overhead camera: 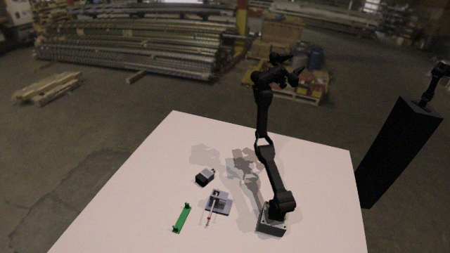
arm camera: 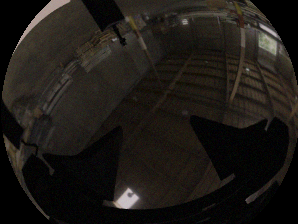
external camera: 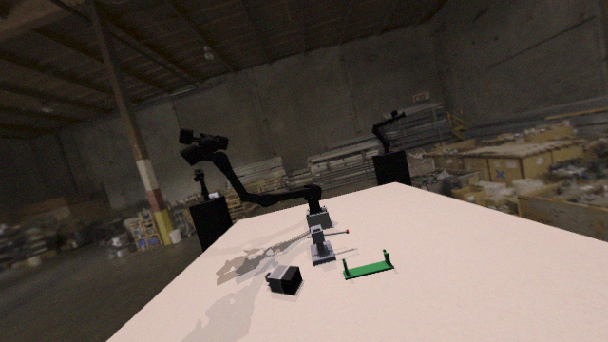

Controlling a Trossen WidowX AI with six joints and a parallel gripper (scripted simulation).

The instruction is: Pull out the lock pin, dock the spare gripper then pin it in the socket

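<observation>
The grey mount (overhead camera: 219, 202) (external camera: 322, 247) stands on the white table (overhead camera: 316, 197) (external camera: 475, 266) in front of the arm's base. Its thin lock pin (overhead camera: 211, 212) (external camera: 332, 233), with a red tip, sits through the socket and sticks out to one side. The spare gripper (overhead camera: 204, 176) (external camera: 285, 278), a dark block with a grey spigot end, lies on the table beyond the mount. My gripper (overhead camera: 288, 65) (external camera: 186, 143) is open and empty, raised high above the table and far from all of them. In the wrist view I see the warehouse and my two dark fingers.
A green tray-like bracket (overhead camera: 181, 218) (external camera: 368, 268) lies on the table next to the mount. The arm's grey base (overhead camera: 271, 225) (external camera: 319, 219) stands near the mount. Black camera pedestals (overhead camera: 397, 147) (external camera: 391, 167) stand off the table.
</observation>
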